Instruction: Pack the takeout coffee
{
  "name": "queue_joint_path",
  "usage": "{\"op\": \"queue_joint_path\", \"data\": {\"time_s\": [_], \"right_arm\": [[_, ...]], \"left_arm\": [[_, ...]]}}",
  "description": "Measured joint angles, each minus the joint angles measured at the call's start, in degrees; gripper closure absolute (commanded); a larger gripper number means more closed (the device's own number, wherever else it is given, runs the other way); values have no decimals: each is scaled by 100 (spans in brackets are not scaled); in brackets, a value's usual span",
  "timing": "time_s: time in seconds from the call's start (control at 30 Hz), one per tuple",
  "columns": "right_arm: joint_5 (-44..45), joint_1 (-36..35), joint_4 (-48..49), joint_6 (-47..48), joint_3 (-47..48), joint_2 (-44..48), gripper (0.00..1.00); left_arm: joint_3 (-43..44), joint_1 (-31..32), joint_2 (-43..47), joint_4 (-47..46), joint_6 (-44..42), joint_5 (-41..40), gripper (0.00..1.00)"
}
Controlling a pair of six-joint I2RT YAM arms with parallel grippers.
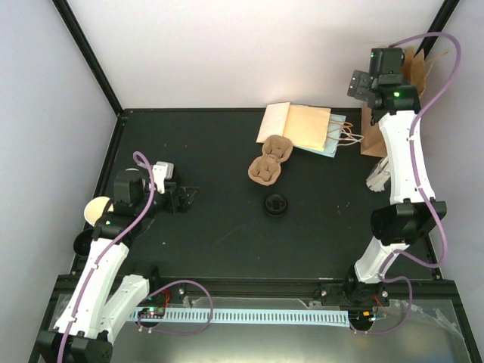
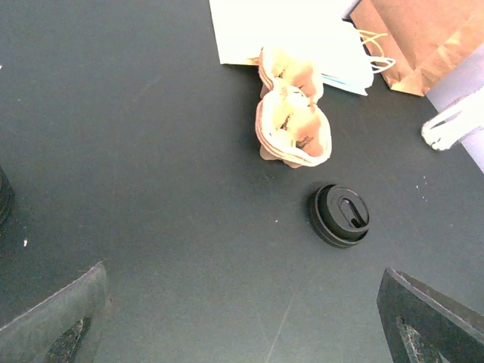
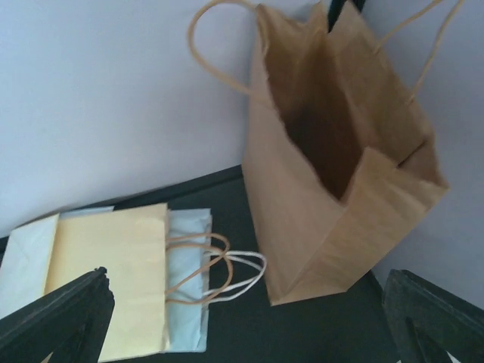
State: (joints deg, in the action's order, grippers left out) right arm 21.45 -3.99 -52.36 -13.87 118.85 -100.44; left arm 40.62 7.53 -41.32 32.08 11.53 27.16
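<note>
Both pairs of fingers [image 2: 54, 321] [image 3: 57, 318] wide (empty).

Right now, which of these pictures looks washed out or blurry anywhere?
Left wrist view: the flat bags are blown out to white, and the left end effector fingers sit dark and soft at the bottom corners. Right wrist view: the brown bag is clear, its inside in shadow. Top view: evenly lit and sharp.
</note>
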Motion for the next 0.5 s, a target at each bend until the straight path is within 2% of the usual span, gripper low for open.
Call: {"op": "queue_joint_path", "data": {"time_s": [0.2,0.5], "right_arm": [[-61,581,-385,188,1036,-566,0],[175,667,-323,708,1357,-1073,3]], "left_arm": [[0,7,9,0,0,-15,1],[-2,9,7,0,0,-13,1]]}}
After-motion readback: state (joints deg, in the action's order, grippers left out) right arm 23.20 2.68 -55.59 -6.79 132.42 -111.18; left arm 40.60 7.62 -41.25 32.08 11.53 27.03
